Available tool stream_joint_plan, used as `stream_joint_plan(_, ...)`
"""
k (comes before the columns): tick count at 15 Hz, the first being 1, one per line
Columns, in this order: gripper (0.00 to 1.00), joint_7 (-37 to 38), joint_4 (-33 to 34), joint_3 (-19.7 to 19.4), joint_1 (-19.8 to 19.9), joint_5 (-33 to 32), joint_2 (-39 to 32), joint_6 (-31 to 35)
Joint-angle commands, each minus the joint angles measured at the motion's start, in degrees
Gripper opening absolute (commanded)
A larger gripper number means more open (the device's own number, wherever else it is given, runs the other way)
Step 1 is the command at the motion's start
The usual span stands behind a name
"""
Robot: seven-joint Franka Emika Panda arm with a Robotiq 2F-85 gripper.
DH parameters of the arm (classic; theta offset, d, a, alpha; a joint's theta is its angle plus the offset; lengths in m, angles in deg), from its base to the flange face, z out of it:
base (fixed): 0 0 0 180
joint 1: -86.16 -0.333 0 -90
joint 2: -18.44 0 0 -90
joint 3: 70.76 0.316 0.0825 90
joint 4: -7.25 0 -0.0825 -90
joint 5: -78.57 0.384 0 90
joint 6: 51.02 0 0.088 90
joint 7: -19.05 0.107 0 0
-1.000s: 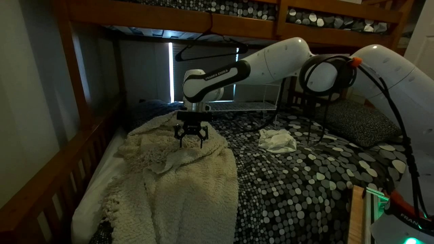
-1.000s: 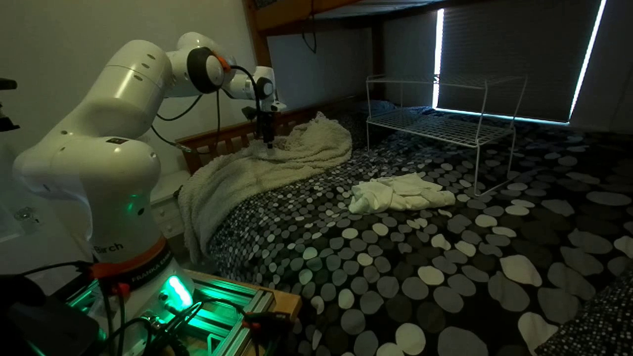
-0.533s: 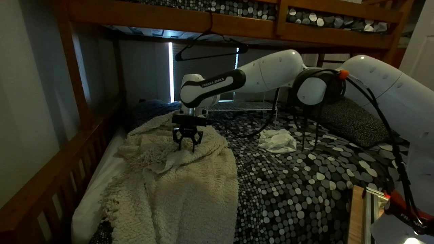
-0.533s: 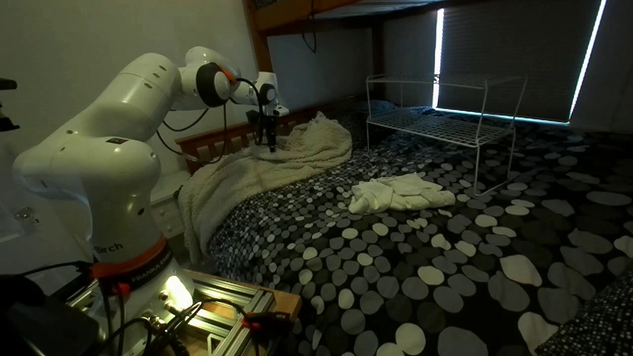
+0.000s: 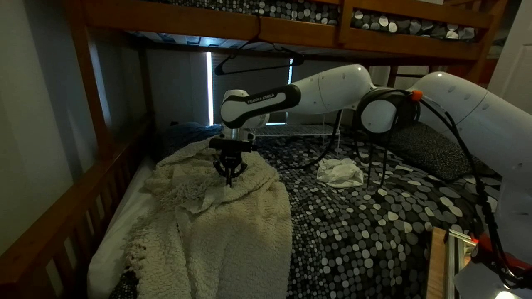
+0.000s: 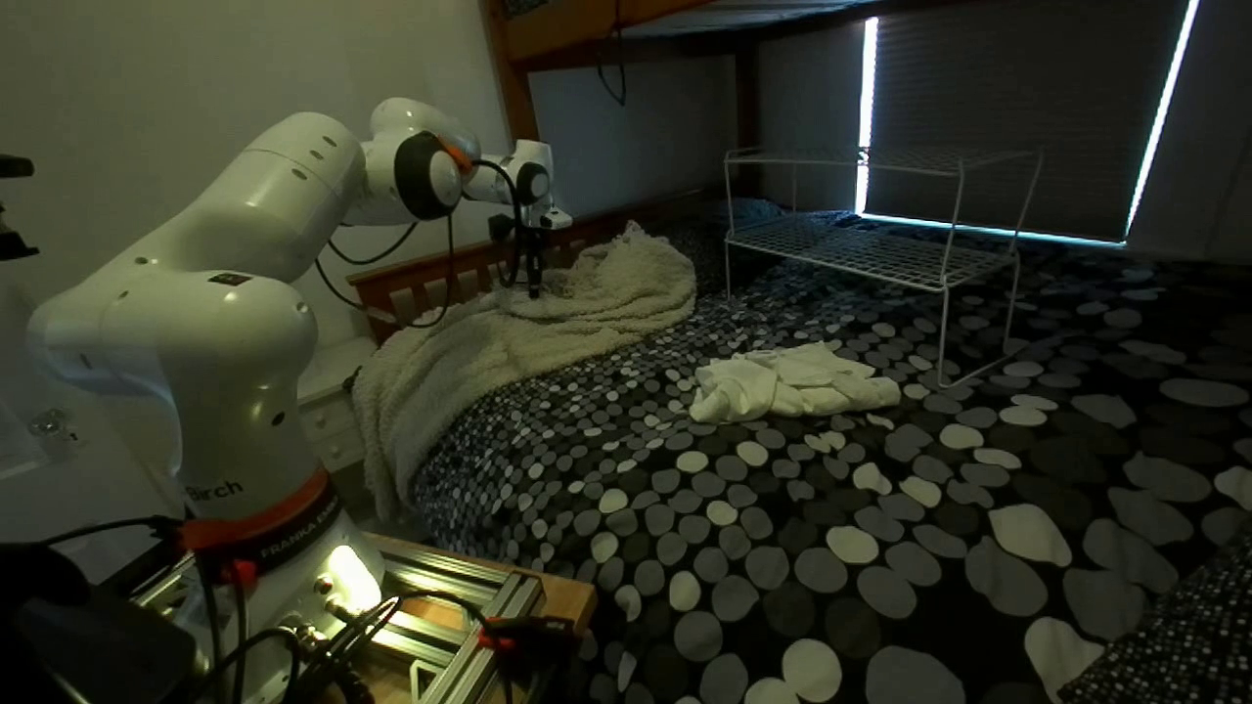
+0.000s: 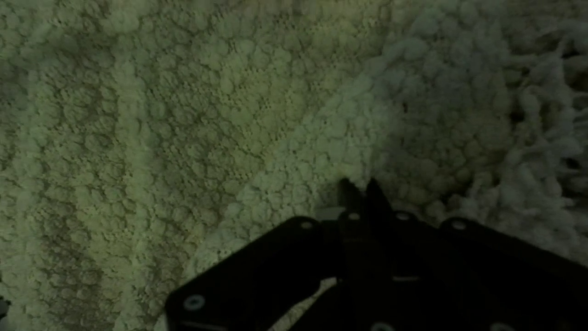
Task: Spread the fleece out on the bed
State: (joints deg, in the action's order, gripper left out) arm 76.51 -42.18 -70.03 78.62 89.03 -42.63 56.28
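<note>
With pincer [image 7: 358,182] closed on fleece [image 5: 228,226], probably light, floppy; best held by thick fold [image 7: 333,145], not fringe [image 7: 535,115] at wrist-view two o'clock.

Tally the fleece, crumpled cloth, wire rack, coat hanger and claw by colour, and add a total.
Cream: 1 (fleece)
White: 2 (crumpled cloth, wire rack)
Black: 2 (coat hanger, claw)
Total: 5

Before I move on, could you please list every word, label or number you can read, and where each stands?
"FRANKA EMIKA", slightly blurred: black strip on the arm.
"Birch": the arm's lower column.
"FRANKA", rest unclear: base band.
Too small to read: shoulder label, any marking on the gripper.
</note>
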Motion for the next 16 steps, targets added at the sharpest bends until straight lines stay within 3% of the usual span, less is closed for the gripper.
stream_joint_plan(1,0.00,1.41,-1.23,-0.11,0.50,0.08,1.35,-7.05)
stream_joint_plan(5,0.01,0.08,-10.24,-1.25,1.15,-0.98,7.18,-11.03)
stream_joint_plan(10,0.01,1.68,-23.36,-6.39,0.76,-5.95,15.81,-8.90)
stream_joint_plan(16,0.01,11.67,-37.91,-13.01,-0.12,-16.57,26.84,-8.82)
